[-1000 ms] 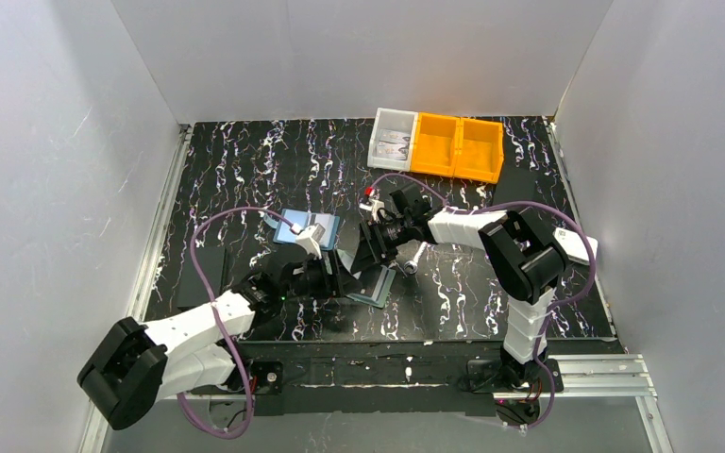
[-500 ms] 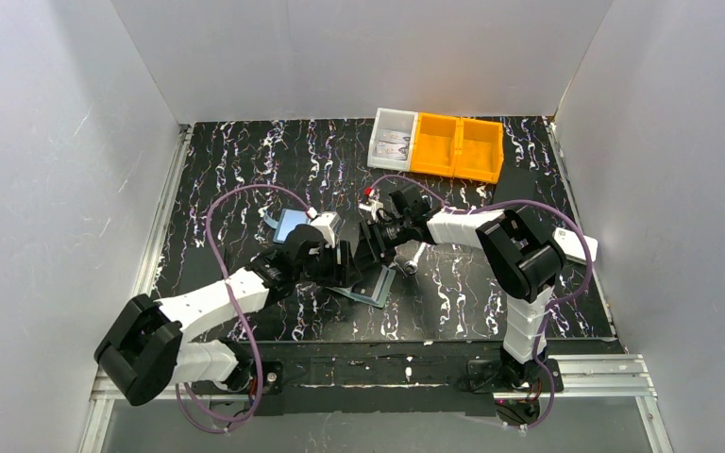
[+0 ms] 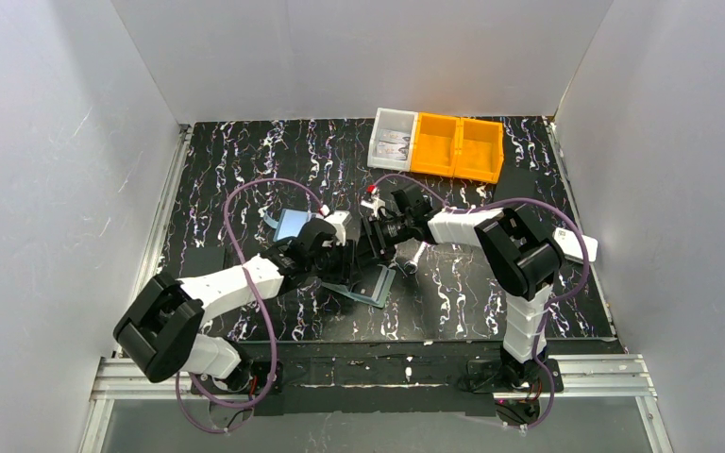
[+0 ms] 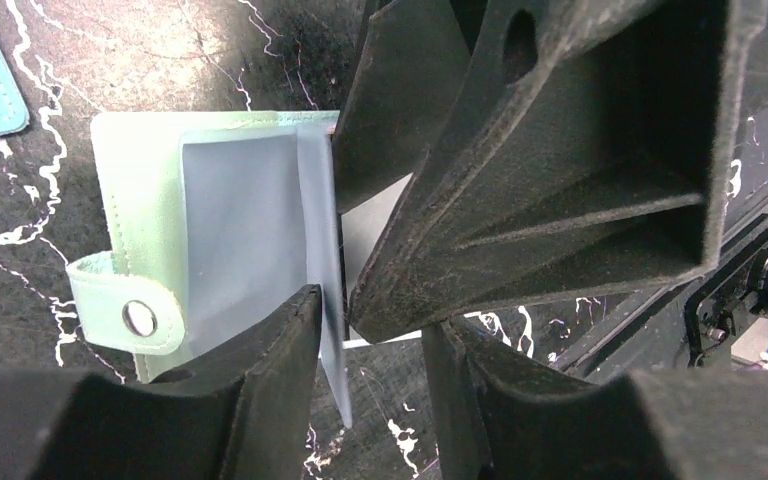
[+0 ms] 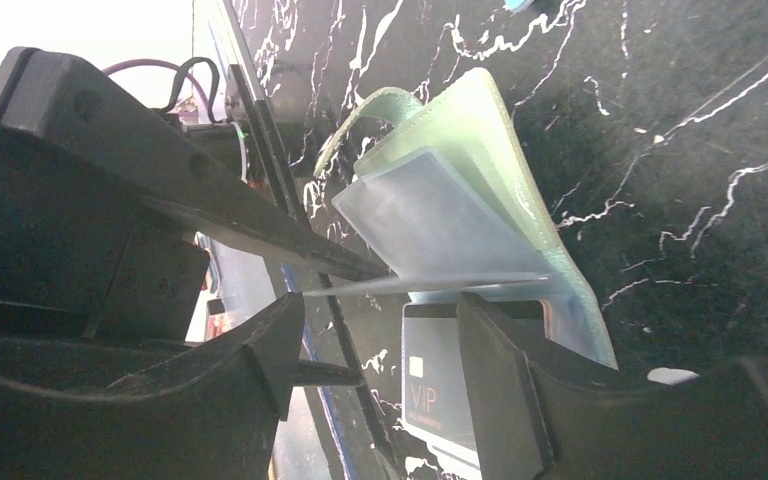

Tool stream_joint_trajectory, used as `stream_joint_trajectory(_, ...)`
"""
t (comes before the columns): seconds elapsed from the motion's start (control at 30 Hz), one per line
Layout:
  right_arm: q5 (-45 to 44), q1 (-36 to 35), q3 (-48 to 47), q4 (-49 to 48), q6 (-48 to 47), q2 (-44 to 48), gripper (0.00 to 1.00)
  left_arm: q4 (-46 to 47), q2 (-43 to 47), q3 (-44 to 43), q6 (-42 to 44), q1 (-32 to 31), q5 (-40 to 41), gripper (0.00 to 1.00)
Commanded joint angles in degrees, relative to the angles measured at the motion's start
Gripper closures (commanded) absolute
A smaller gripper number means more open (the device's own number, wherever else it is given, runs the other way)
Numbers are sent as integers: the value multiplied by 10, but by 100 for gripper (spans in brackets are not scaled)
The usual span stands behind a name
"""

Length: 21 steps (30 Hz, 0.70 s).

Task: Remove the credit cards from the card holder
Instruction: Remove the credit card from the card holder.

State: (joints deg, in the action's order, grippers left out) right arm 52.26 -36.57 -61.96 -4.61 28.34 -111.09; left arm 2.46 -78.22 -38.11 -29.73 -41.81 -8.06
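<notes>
The sage-green card holder (image 3: 372,287) (image 4: 135,190) lies open on the black mat with its snap tab towards me. A thin clear plastic sleeve (image 4: 324,290) stands on edge out of it, resting against one finger of my left gripper (image 4: 375,335) (image 3: 345,257). That gripper's jaws stand apart around the sleeve and do not clamp it. My right gripper (image 5: 380,330) (image 3: 370,247) is open just across the sleeve, one finger over the holder's lower panel. A dark card marked VIP (image 5: 438,395) sits in that panel. The two grippers nearly touch.
A light-blue flat rectangle (image 3: 288,224) lies just left of the grippers. Two orange bins (image 3: 456,146) and a clear bin (image 3: 392,139) stand at the back. A small metal piece (image 3: 411,263) lies right of the holder, and a white object (image 3: 577,246) sits at the right edge.
My left gripper has turned a little at the holder, its jaws narrowing around the raised sleeve. The right gripper stayed almost in place and narrowed slightly.
</notes>
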Motion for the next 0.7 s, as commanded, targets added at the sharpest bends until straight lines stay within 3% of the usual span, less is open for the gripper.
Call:
stream_joint_trajectory(0.0, 30, -4, 10, -19, 10, 4, 33, -15, -20, -28, 14, 0, 19, 63)
stream_joint_trajectory(0.33, 11, 13, 37, -14, -15, 53, 31, -43, -30, -31, -5, 0, 47, 99)
stream_joint_trajectory(0.67, 4, 24, 74, 24, -123, 155, 25, 31, 8, 24, -66, 8, -7, 100)
